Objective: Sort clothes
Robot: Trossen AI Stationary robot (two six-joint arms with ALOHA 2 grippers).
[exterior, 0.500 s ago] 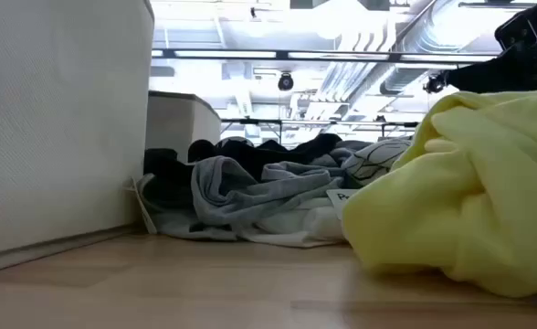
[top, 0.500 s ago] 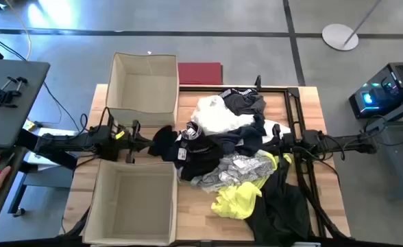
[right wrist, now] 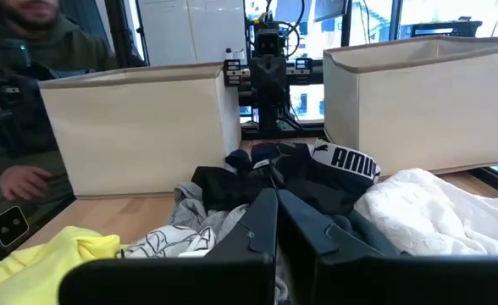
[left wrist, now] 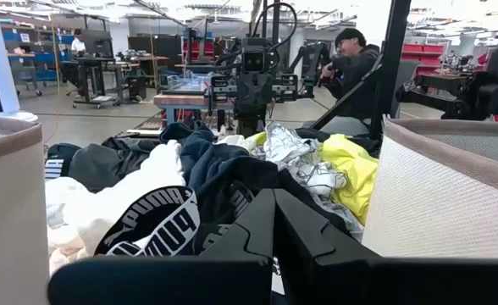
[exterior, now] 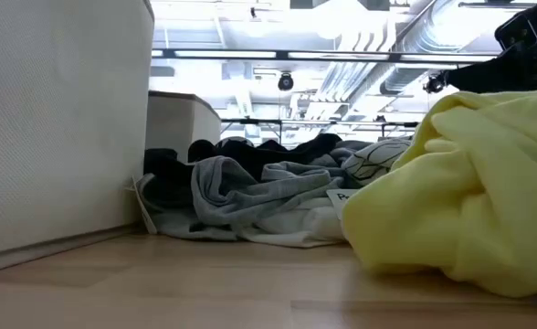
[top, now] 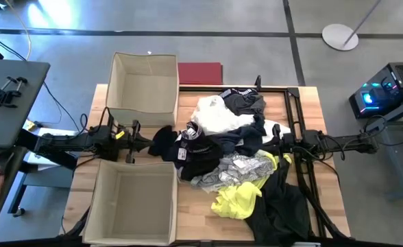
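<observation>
The clothes lie in a loose pile in the middle of the table. They include a white garment [top: 215, 113], a dark navy one [top: 246, 137], a black one with white lettering [top: 194, 147], a grey patterned one [top: 236, 168], a neon yellow one [top: 239, 199] and a black one [top: 277, 213] at the near right. My left gripper [top: 138, 143] is shut between the two beige boxes and points at the pile's left edge; it also shows in its wrist view [left wrist: 273, 203]. My right gripper [top: 275, 140] is shut at the pile's right edge, as its wrist view [right wrist: 276, 199] shows. Neither holds anything.
One open beige box [top: 143, 82] stands at the far left and another [top: 133, 206] at the near left. A flat dark red rectangle [top: 200, 73] lies beyond the table's far edge. A dark frame [top: 299, 116] runs along the right side. A person [right wrist: 20, 85] sits beyond the left edge.
</observation>
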